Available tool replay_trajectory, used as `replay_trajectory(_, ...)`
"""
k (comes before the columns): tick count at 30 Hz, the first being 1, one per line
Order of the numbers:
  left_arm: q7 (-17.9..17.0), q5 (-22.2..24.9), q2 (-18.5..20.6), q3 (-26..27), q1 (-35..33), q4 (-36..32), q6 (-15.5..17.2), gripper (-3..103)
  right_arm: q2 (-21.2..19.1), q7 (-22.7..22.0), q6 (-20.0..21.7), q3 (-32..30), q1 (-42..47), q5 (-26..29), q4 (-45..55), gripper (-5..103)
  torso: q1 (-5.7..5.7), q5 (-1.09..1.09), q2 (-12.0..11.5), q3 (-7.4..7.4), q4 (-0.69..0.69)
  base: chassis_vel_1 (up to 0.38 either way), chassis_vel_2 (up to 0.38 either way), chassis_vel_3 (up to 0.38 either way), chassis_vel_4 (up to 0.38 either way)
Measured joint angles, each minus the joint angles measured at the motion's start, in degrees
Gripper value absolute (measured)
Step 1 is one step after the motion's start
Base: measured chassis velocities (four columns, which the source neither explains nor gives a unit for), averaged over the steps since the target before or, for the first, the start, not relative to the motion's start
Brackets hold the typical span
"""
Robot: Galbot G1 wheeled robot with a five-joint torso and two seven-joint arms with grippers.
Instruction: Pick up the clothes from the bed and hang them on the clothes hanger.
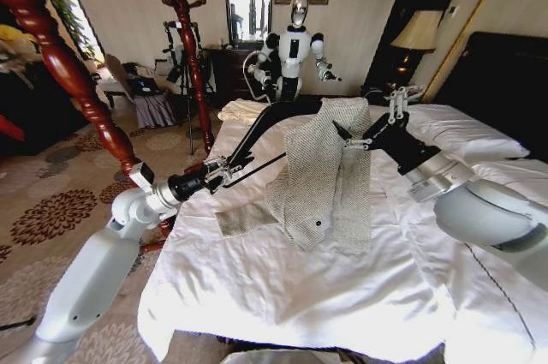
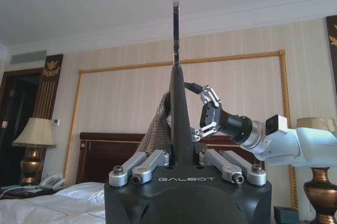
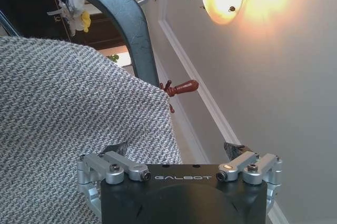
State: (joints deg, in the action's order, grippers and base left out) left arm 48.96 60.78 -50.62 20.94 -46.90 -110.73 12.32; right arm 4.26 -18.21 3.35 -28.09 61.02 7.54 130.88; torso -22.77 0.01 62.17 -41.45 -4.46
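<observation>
The grey-beige flecked knit jacket hangs draped over the black clothes hanger, raised above the white bed. Its hem and one sleeve rest on the duvet. My left gripper reaches in from the bed's left side and is shut on the hanger, seen edge-on in the left wrist view. My right gripper is open at the jacket's front edge near the collar. The right wrist view shows the knit beside its spread fingers and the hanger's arm.
Two reddish-brown turned poles with pegs stand left of the bed. A folded cream cloth lies at the bed's far left, pillows and a dark headboard are on the right. Another robot stands behind.
</observation>
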Motion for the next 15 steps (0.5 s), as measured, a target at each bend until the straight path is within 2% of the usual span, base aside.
replay_trajectory(4,-0.1,-0.6,-0.3,-0.4,-0.4,-0.5,0.0,18,0.0,0.3,-0.1,0.0,0.0,0.0,0.0,102,0.0,-0.01,0.0,0.0,0.0,0.0,0.0,0.0,0.0)
replay_trajectory(5,-0.1,-0.8,-0.4,-0.6,-0.4,-0.6,0.0,18,0.0,0.3,-0.1,0.0,0.0,0.0,0.0,98,0.0,-0.01,0.0,0.0,0.0,0.0,0.0,0.0,0.0)
replay_trajectory(6,-0.1,-0.8,-0.5,-0.6,-0.4,-0.6,0.0,18,0.0,0.3,-0.1,0.0,0.0,0.0,0.0,98,0.0,-0.01,0.0,0.0,0.0,0.0,0.0,0.0,0.0)
replay_trajectory(8,-0.2,-0.9,-0.7,-0.9,-0.4,-0.8,0.1,18,0.2,0.4,-0.1,0.0,0.0,0.0,0.0,88,0.0,0.0,0.0,0.0,0.0,0.0,0.0,0.0,0.0)
replay_trajectory(9,-0.2,-0.9,-0.7,-0.9,-0.4,-0.8,0.1,18,0.2,0.4,-0.1,0.0,0.0,0.0,0.0,88,0.0,0.0,0.0,0.0,0.0,0.0,0.0,0.0,0.0)
replay_trajectory(12,-0.3,-1.0,-0.8,-1.1,-0.3,-1.1,0.1,18,0.7,0.8,-0.1,0.0,0.1,-0.1,0.1,72,0.0,-0.01,0.0,0.0,0.0,0.0,0.0,0.0,0.0)
replay_trajectory(14,-0.3,-1.0,-0.8,-1.2,-0.3,-1.2,0.2,18,0.8,1.0,-0.2,0.0,0.2,-0.1,0.1,72,0.0,0.0,0.0,0.0,0.0,0.0,0.0,0.0,0.0)
replay_trajectory(15,-0.3,-1.0,-0.9,-1.2,-0.3,-1.4,0.2,18,1.0,1.3,-0.3,0.0,0.2,-0.2,0.1,66,0.0,0.0,0.0,0.0,0.0,0.0,0.0,0.0,0.0)
